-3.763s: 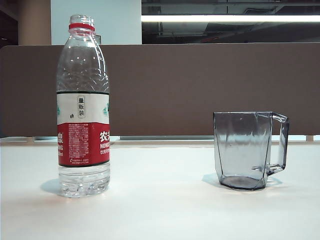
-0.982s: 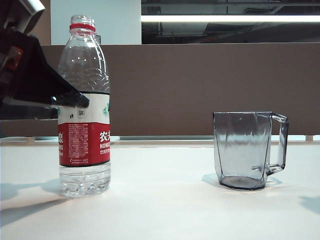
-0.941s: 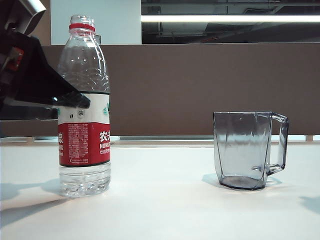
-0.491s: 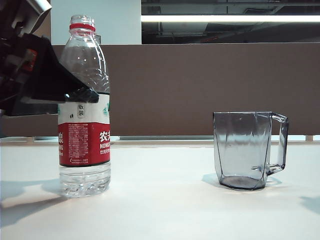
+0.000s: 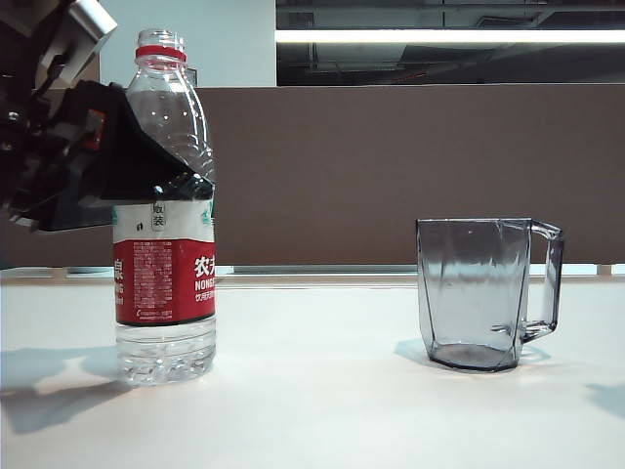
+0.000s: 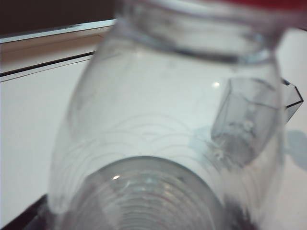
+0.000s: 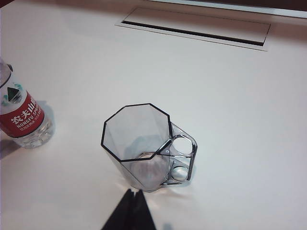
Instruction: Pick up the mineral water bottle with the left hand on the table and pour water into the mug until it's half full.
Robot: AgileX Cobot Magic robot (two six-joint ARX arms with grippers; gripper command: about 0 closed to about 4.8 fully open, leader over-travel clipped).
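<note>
White surface ahead of a brown partition, ceiling light strip above. Stood upright at the left: clear bottle, uncapped, red neck ring, red-and-white label. Sat well to its right: empty grey-tinted glass mug, handle turned right. Came in from the far left at the bottle's shoulder, just above the label: left claw, black fingers spread wide on either side of the bottle, contact not certain. Filled the left wrist view: bottle very close and blurred, mug seen through it. Hung short of the mug in the right wrist view: right claw, dark tips pressed together, holding nothing; bottle at the edge.
</note>
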